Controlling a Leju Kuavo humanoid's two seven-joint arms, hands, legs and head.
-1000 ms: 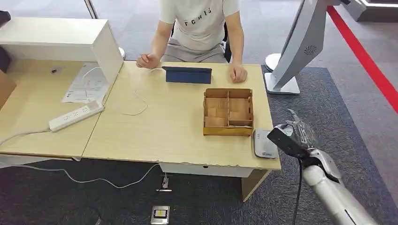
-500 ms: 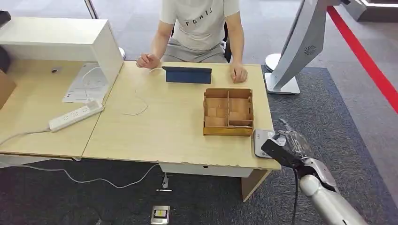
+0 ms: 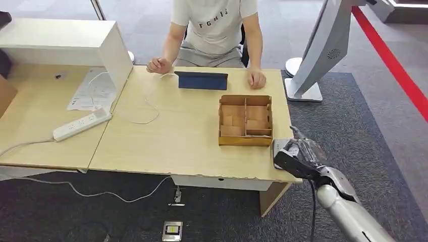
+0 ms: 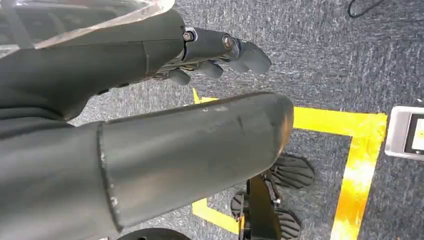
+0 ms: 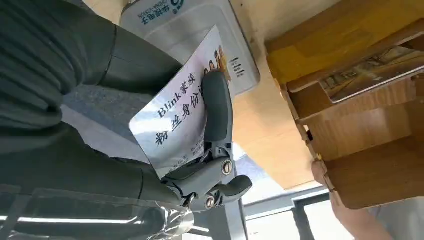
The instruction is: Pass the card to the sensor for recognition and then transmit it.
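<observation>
My right hand (image 3: 299, 156) holds a white printed card (image 5: 182, 112) over the grey sensor pad (image 3: 280, 150) at the desk's front right corner. In the right wrist view a dark finger (image 5: 216, 107) presses across the card's face, with the sensor (image 5: 200, 30) just beyond it. Whether the card touches the sensor I cannot tell. My left hand (image 4: 150, 100) hangs low over the carpet, fingers open and holding nothing. A person (image 3: 214, 25) sits at the far side of the desk, both hands resting on it.
A wooden compartment box (image 3: 245, 120) stands just behind the sensor, with cards inside (image 5: 370, 72). A dark blue tablet case (image 3: 201, 80) lies before the person. A power strip (image 3: 81, 124), papers and a white cabinet (image 3: 65, 43) sit to the left. A white stand (image 3: 318, 50) rises at the right.
My right hand has moved left and down with the card, from beside the desk's right edge to over the sensor pad. The person and desk items have not moved.
</observation>
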